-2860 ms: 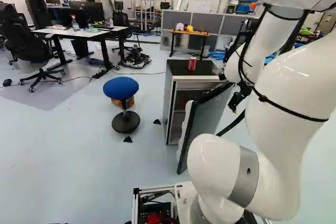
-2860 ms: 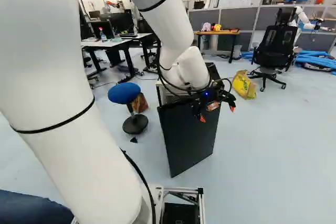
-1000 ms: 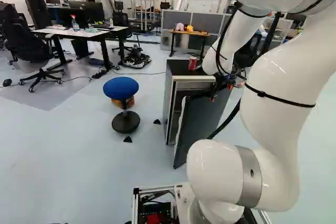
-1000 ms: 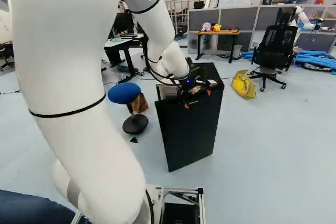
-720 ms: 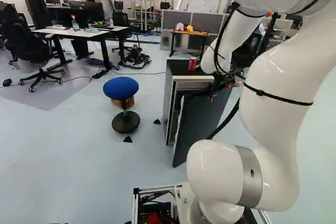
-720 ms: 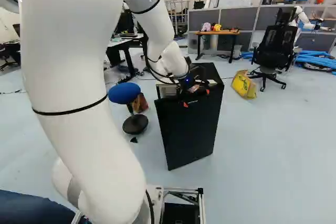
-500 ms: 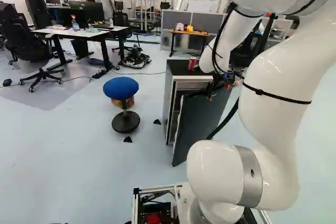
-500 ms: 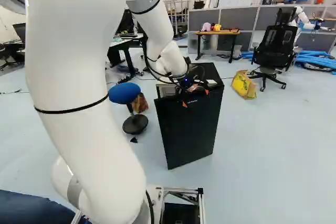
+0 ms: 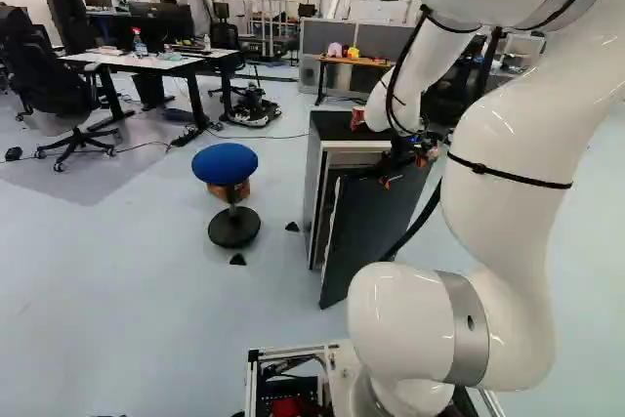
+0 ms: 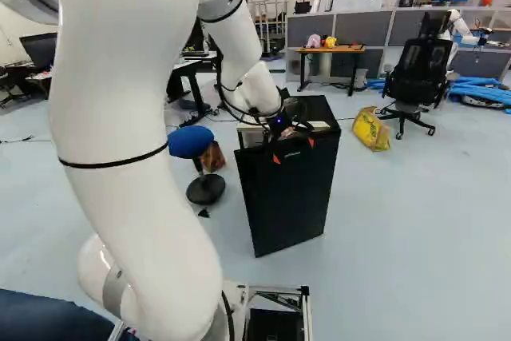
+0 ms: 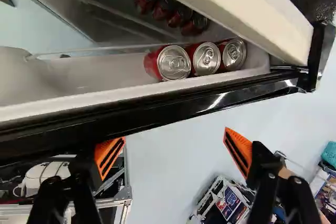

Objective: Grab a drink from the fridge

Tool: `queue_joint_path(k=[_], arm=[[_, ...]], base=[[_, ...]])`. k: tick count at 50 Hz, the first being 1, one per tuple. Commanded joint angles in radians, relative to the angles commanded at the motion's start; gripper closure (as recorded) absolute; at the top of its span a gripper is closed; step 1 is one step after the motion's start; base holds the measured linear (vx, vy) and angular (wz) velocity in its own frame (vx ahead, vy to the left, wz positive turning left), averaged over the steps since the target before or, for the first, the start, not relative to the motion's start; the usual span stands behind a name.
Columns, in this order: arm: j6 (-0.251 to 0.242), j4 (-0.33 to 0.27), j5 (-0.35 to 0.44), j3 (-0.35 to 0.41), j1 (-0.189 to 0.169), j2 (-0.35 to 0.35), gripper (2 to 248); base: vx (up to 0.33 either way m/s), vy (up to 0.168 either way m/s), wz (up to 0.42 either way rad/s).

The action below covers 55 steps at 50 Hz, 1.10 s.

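Wrist view | Gripper (image 11: 175,133) hung beside the fridge door (image 11: 210,100), likely to push it closed | jaws wide, empty | door shelf (image 11: 79,101) corralled red cans (image 11: 206,59)

Bright, diffuse light leaves white glints on the arm (image 9: 508,148) and door edge (image 11: 214,102).

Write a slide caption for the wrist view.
Three red cans in the open fridge door, more cans inside the fridge, and the open gripper near the door's edge.

white arm (image 10: 136,197) bent and reaching ahead, black tool (image 10: 294,150) at its end, orange-padded fingers (image 11: 239,149) spread apart
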Motion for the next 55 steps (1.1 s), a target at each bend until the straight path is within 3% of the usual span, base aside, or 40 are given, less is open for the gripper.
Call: queue_joint_path(k=[34,55], arm=[[0.000,0.138,-0.101,-0.054,0.034,-0.043,3],[0.000,0.223,-0.103,-0.091,0.050,-0.071,3]], base=[[0.000,0.000,0.000],[0.000,0.000,0.000]])
